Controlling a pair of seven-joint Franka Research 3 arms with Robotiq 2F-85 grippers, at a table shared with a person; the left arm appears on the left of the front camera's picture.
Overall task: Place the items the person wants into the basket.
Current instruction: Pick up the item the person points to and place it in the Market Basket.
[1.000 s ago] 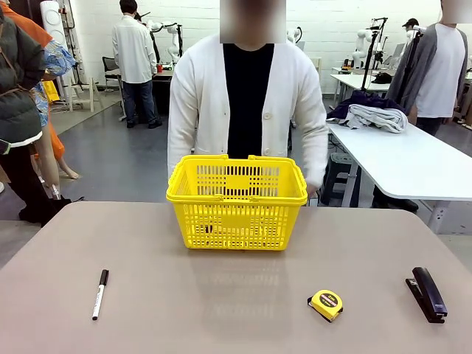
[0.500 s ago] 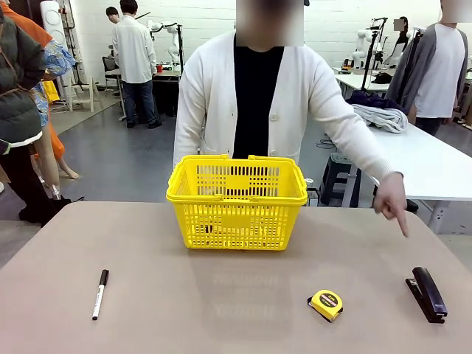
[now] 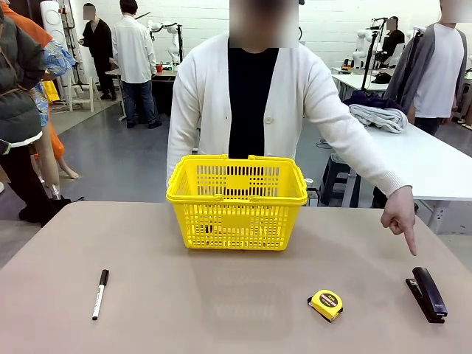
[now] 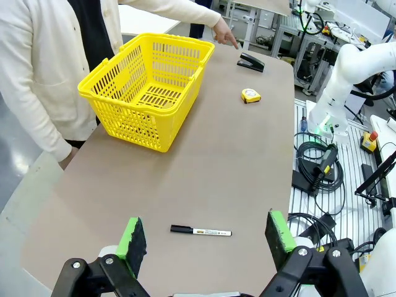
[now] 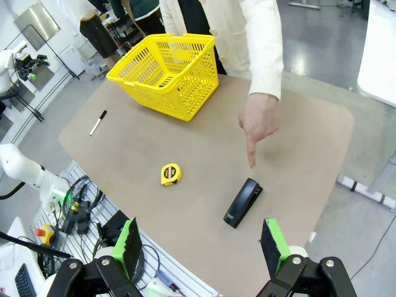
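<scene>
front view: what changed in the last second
The person's hand came out from behind the basket, swung toward the robot's right and lowered; its finger now points down at the stapler. Nothing was picked up or let go. The basket, stapler, tape measure and marker stayed put.

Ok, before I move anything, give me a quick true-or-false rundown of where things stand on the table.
The person's hand points down at the stapler. True.
The tape measure lies inside the basket. False: it lies on the table, outside the basket.
The white marker lies on the table, apart from the basket. True.
The right tool is shut on the stapler. False: it is open above the table, holding nothing.
</scene>
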